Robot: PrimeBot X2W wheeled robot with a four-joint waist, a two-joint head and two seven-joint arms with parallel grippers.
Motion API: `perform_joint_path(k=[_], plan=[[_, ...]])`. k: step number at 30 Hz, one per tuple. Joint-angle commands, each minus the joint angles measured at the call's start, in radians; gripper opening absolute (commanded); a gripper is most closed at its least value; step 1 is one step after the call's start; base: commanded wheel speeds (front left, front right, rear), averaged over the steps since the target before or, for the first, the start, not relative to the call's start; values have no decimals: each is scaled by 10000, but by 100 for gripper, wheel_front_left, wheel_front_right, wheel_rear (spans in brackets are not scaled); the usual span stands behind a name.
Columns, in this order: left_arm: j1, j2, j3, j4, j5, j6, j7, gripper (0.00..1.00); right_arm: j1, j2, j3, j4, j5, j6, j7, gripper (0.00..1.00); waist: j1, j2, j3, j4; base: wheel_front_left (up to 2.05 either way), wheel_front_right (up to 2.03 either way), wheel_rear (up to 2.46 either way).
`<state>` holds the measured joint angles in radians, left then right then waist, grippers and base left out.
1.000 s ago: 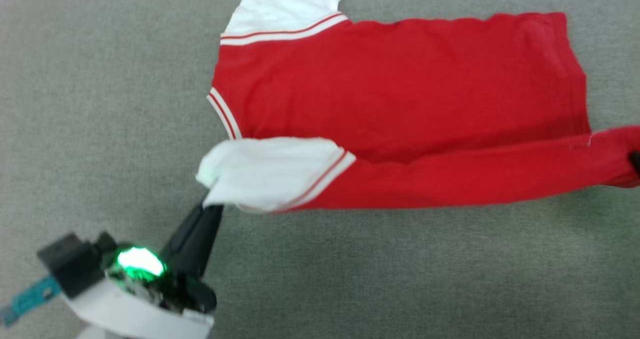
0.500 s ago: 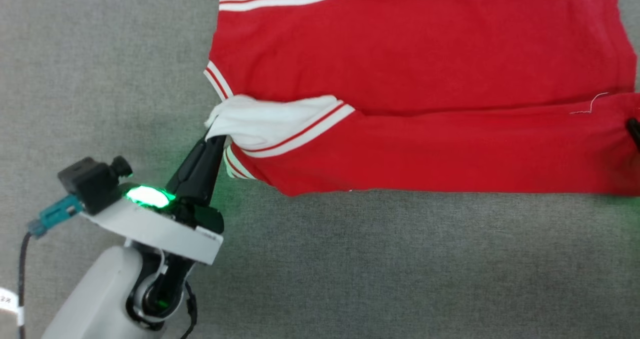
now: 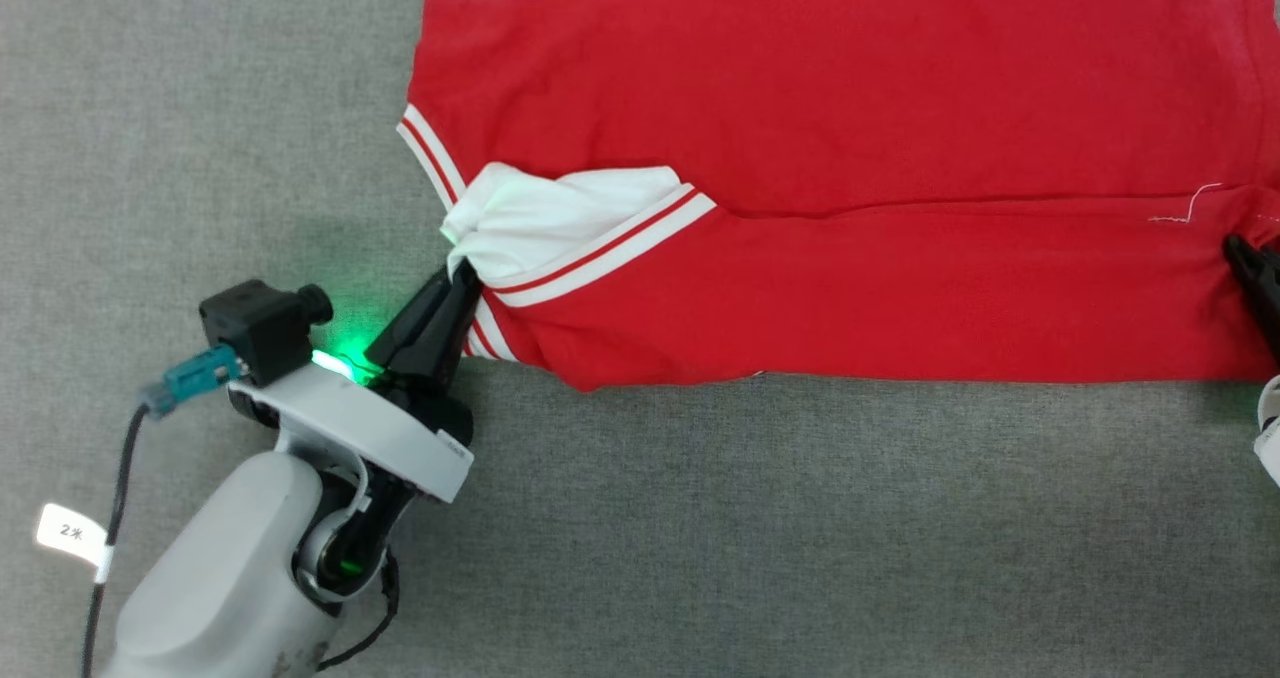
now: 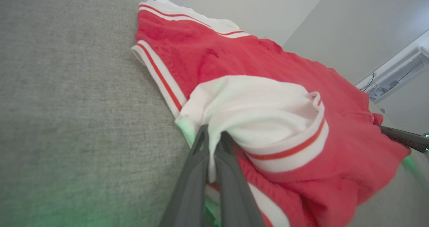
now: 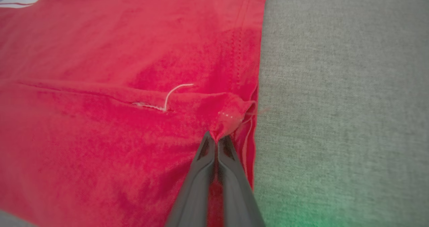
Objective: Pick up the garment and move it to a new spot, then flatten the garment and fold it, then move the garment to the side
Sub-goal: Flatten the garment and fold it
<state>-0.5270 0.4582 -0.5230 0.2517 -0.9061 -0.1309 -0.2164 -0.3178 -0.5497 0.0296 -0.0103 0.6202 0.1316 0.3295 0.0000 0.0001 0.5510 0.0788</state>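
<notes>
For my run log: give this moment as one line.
phase: fold | left tool: shut on white sleeve | right tool: shut on hem corner | garment: side folded over, on grey surface

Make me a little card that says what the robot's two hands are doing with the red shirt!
garment: red shirt, spread on the grey surface, near side folded over the rest
left gripper: shut on the white sleeve
right gripper: shut on the garment's red hem corner
loose thread: white, near the right gripper
</notes>
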Motion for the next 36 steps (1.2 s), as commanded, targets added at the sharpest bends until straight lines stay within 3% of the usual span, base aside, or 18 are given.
perform_joint_path(k=[1, 3, 4, 5, 6, 7, 16, 23, 29, 36], plan=[[228, 109, -129, 697, 28, 58, 233, 24, 67, 139, 217, 321, 17, -20, 45, 0, 0, -1, -85, 5, 0, 0, 0], [174, 172, -217, 852, 117, 62, 290, 36, 39, 180, 326, 442, 50, -19, -56, 0, 0, -1, -213, -4, 0, 0, 0], [170, 210, -235, 890, 156, 70, 299, 47, 30, 189, 385, 505, 37, -19, -126, 22, 0, -1, -301, -7, 0, 0, 0], [186, 259, -231, 883, 143, 74, 345, 85, 30, 207, 414, 546, 31, -19, -216, 47, 0, -1, -398, -14, 0, 0, 0], [208, 308, -232, 842, 105, 75, 390, 100, 29, 238, 415, 576, 48, -19, -328, 91, 0, -1, -512, -13, 0, 0, 0], [235, 390, -247, 760, 100, 86, 475, 100, 41, 263, 387, 588, 70, -19, -440, 100, 0, -1, -637, -11, 0, 0, 0], [210, 1889, -202, -1309, -21, 771, 2504, 100, 98, 616, -83, 550, -23, -19, -1051, 100, 0, -1, -1614, 22, 0, 0, 0], [-249, 3157, -415, -3292, -1163, 1803, 6337, 100, 175, 777, -425, 335, -166, -19, -915, 100, 0, -1, -1902, 34, 0, 0, 0], [-1226, 3165, -945, -3479, -2131, 2239, 9115, 100, -33, 895, -430, 74, -268, -19, -762, 100, 0, -1, -1677, -222, 0, 0, 0], [-2245, 2358, -1538, -2115, -2396, 2185, 10357, 100, -152, 947, -327, 138, -263, -19, -705, 100, 0, -1, -1404, -660, 0, 0, 0]])
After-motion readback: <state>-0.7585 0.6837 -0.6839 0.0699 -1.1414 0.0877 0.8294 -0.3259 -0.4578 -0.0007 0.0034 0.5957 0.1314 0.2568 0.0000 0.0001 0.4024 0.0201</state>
